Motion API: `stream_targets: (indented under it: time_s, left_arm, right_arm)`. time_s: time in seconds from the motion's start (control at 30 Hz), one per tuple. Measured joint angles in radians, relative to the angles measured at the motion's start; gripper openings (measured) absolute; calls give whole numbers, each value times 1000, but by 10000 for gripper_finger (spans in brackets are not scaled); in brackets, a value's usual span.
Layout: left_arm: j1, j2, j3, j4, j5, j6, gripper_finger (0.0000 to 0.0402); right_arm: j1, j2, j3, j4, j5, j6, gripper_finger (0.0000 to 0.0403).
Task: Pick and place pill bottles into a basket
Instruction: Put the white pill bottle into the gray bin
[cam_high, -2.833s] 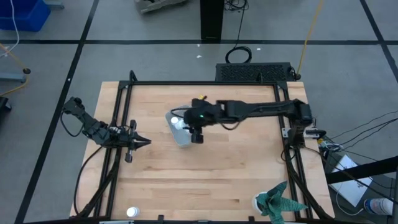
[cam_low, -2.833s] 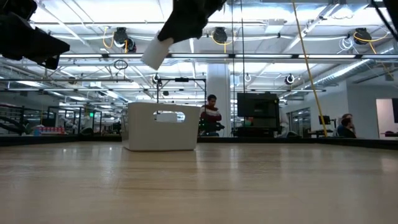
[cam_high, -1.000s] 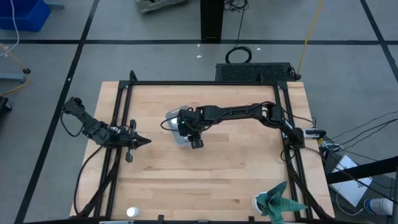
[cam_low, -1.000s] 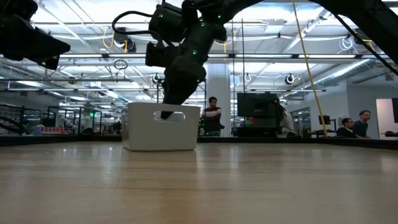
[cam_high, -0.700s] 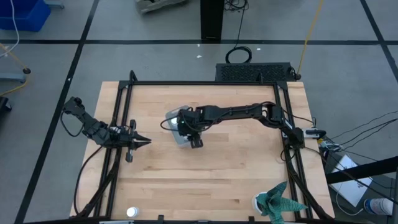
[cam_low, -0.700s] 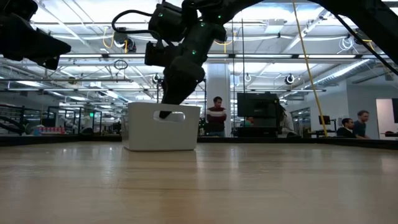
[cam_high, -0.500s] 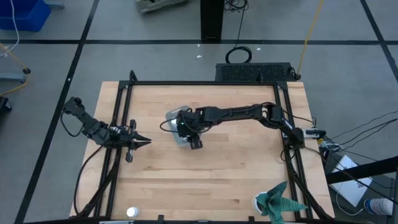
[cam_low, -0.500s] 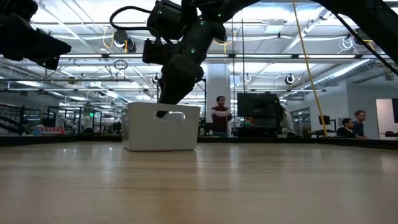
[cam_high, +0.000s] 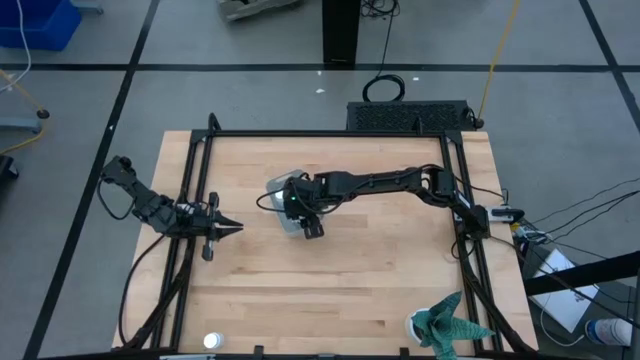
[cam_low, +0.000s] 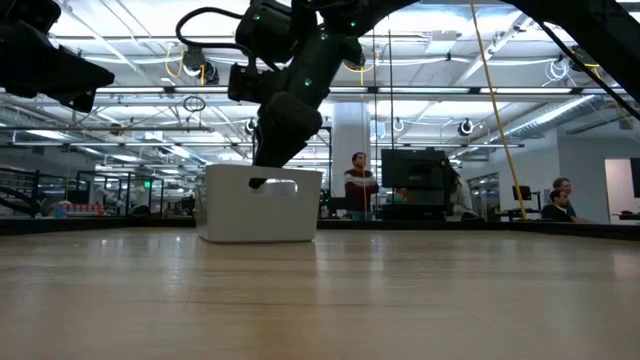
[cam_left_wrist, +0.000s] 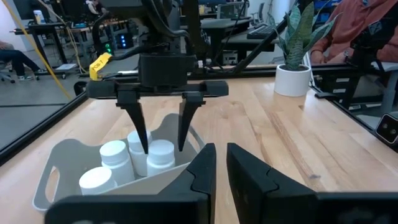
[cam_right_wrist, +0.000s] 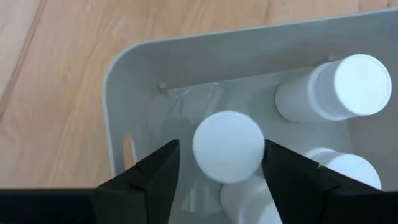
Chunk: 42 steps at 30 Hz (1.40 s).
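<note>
High view: we see the right arm stretched from its base at the table's right edge across to the basket (cam_high: 288, 205), which sits a little left of the table's centre, with the right gripper (cam_high: 303, 207) pointing down over it. The left arm waits folded at the table's left edge, the left gripper (cam_high: 228, 228) aimed toward the middle and well apart from the basket. One pill bottle (cam_high: 212, 342) stands alone near the front left edge of the table (cam_high: 380, 270); a green plant in a white pot stands at the front right corner.

Low view: we see the right arm coming down from above at a slant, its gripper reaching the basket's (cam_low: 260, 205) rim.

Left wrist view: we see the right gripper's two fingers (cam_left_wrist: 138, 124) hanging vertical and spread apart inside the basket, straddling a capped bottle (cam_left_wrist: 161, 157) among other bottles. The left gripper's own fingers lie nearly together, with only a narrow gap.

Right wrist view: we see a round white cap (cam_right_wrist: 227, 147) between the spread fingers, a slight gap showing on each side; whether the fingers touch the bottle we cannot tell. Other bottles (cam_right_wrist: 336, 88) stand beside it in the basket.
</note>
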Motion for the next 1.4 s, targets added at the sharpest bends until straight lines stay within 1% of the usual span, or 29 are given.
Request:
stream_targets:
  time_s: [0.13, 0.33, 0.37, 0.53, 0.73, 0.8, 0.97, 1.13, 1.23, 1.3, 1.4]
  left_arm:
    - [0, 0, 0, -2, 0, 0, 47]
    - [0, 0, 0, -14, 0, 0, 47]
    - [0, 0, 0, -15, 0, 0, 47]
    - [0, 0, 0, -14, 0, -4, 47]
    - [0, 0, 0, -15, 0, -5, 47]
    - [0, 0, 0, -15, 0, -5, 47]
    - [0, 0, 0, -16, 0, -11, 47]
    - [0, 0, 0, -21, 6, -21, 47]
    - [0, 0, 0, -15, 18, -33, 47]
    - [0, 0, 0, -17, 22, -40, 47]
    - [0, 0, 0, -16, 27, -50, 47]
  right_arm:
    - [0, 0, 0, 11, 0, -4, 231]
    - [6, -4, 0, 19, 4, -17, 235]
    - [8, -5, 0, 19, 9, -18, 234]
    - [15, -7, 0, 12, 100, -35, 232]
    - [29, -24, 0, 27, 112, -57, 235]
    - [39, -46, 0, 13, 149, -62, 234]
    - [77, -120, 0, -10, 290, -65, 232]
    - [124, -200, 1, -19, 275, 33, 233]
    - [164, -238, 1, -41, 237, 117, 230]
    - [195, -252, 1, -38, 207, 160, 227]
    - [246, -254, 1, -44, 205, 187, 224]
